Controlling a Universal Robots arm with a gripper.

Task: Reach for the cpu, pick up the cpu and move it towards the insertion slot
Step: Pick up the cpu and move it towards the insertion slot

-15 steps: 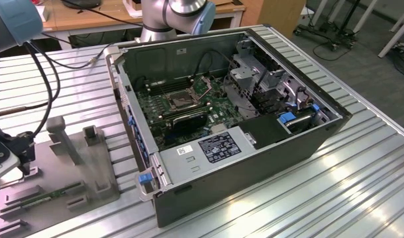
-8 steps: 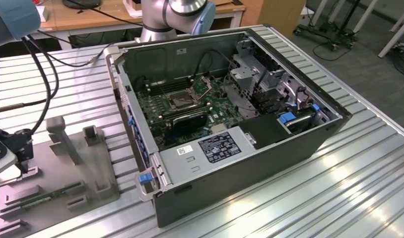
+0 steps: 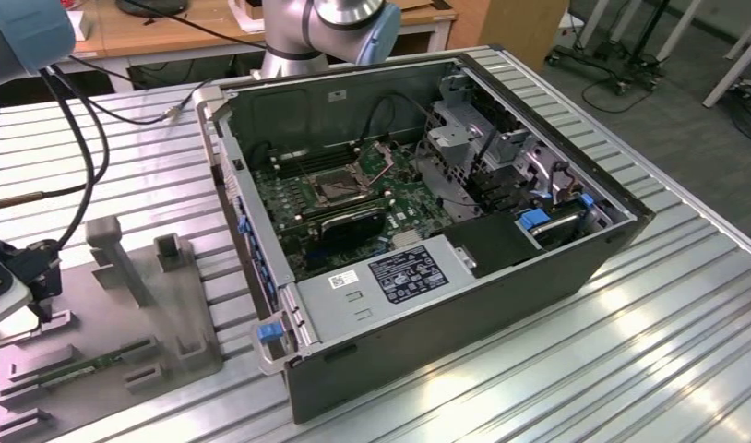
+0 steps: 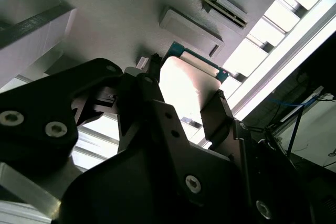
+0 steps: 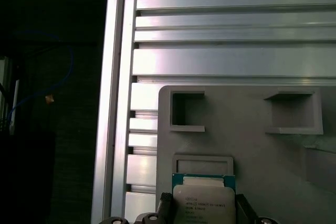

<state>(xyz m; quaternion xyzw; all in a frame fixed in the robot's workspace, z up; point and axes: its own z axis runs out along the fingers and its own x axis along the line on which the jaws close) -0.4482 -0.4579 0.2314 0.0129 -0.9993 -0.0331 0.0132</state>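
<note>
The jaws grip the cpu (image 5: 203, 203) by two edges above the grey tray (image 5: 273, 182), near its rectangular recesses (image 5: 186, 109); the insertion slot (image 3: 339, 188) lies well apart inside the open computer case (image 3: 511, 305).

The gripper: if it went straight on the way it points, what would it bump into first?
Most likely the grey tray, right behind the cpu that the gripper has between its fingers. How far off the tray lies is hard to tell.
</note>
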